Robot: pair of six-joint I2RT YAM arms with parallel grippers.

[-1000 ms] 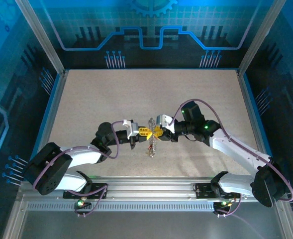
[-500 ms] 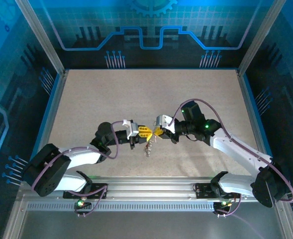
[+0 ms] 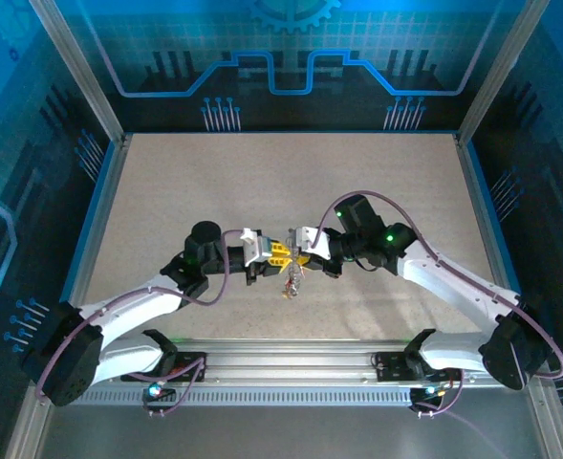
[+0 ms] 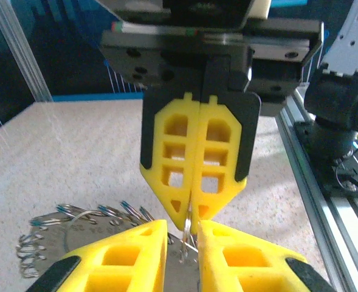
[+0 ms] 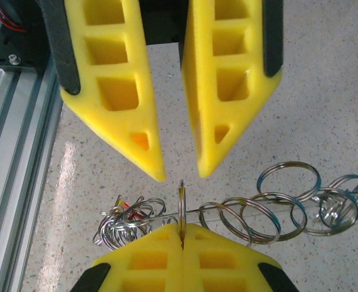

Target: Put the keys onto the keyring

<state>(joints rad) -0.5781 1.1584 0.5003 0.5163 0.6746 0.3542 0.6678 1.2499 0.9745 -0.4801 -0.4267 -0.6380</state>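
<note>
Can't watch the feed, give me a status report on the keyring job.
Right gripper shut on thin silvery metal keyring, edge-up. Left gripper open, tips at its free edge. Linked silver rings crowd both sides.

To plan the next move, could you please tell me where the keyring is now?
In the right wrist view the keyring stands edge-on, pinched in the shut right gripper, just below the left gripper's parted tips, above the middle of the table.

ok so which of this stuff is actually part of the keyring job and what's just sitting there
Job: right gripper, shut on the keyring; left gripper, open beside it; chain of linked rings; tangle with red and yellow bits, possibly keys.
Just there: table; metal rail at the near edge.
</note>
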